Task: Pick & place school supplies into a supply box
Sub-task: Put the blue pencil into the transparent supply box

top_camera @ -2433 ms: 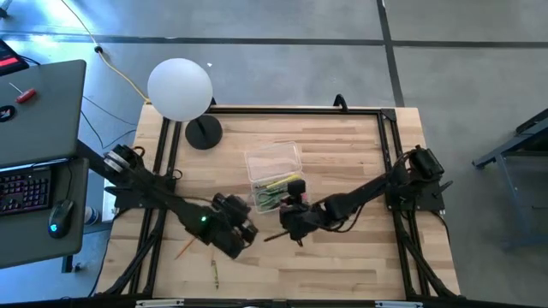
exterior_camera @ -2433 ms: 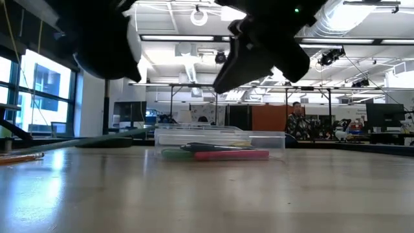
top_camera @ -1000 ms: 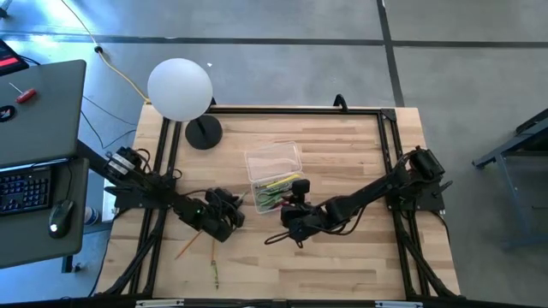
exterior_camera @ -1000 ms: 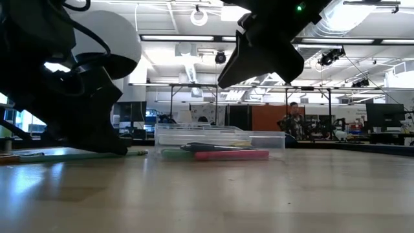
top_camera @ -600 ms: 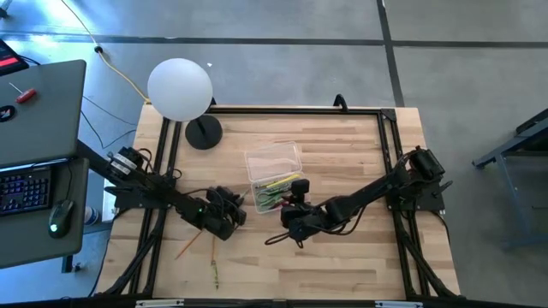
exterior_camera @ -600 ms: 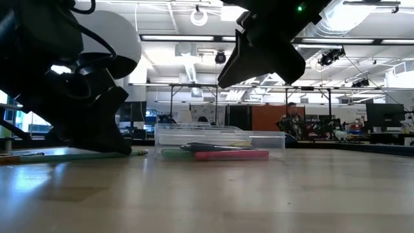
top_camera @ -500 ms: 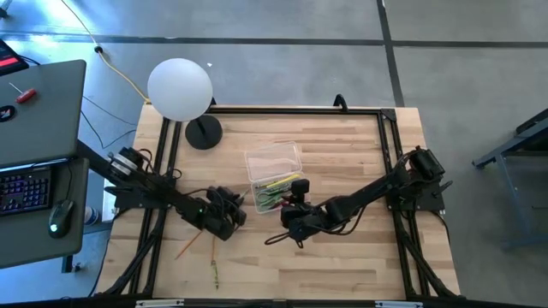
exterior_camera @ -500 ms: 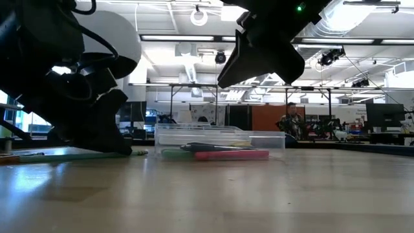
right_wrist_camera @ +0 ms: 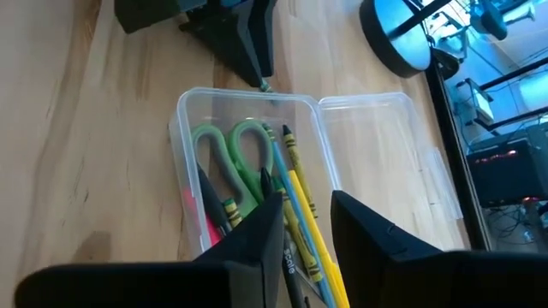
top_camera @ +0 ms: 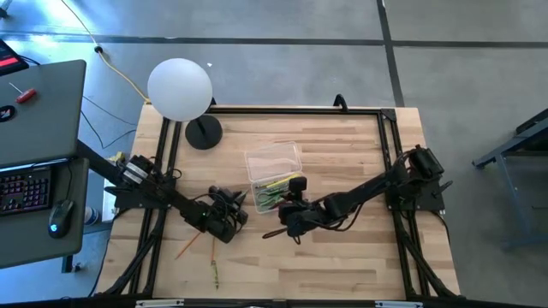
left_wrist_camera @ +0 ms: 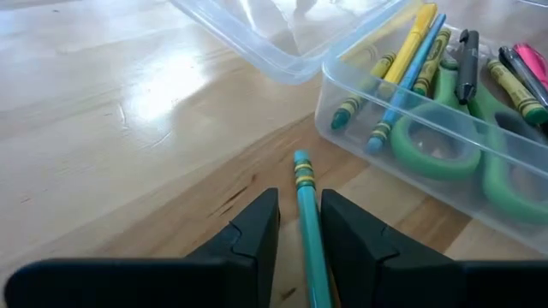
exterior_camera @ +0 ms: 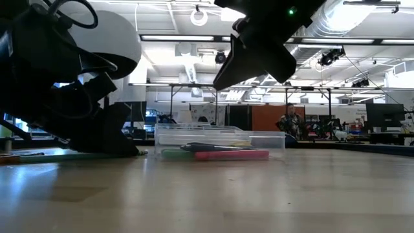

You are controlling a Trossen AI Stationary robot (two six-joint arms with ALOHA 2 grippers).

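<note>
Left gripper (left_wrist_camera: pixel 298 224) is part open around a teal crayon (left_wrist_camera: pixel 306 214) at the box's (left_wrist_camera: pixel 402 184) seven o'clock; next, gripping it and lifting it over the rim. Right gripper (right_wrist_camera: pixel 306 224), fingers apart, is hovering above.

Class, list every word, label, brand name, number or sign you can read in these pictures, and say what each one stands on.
No text can be read.
Crayons in the clear supply box: printed wrappers, too blurred to read.
Teal crayon between the left gripper jaws: banded label, unreadable.
Crayon at the right gripper: dark print, too small to make out.
Keyboard on the side desk: keys too small to read.
</note>
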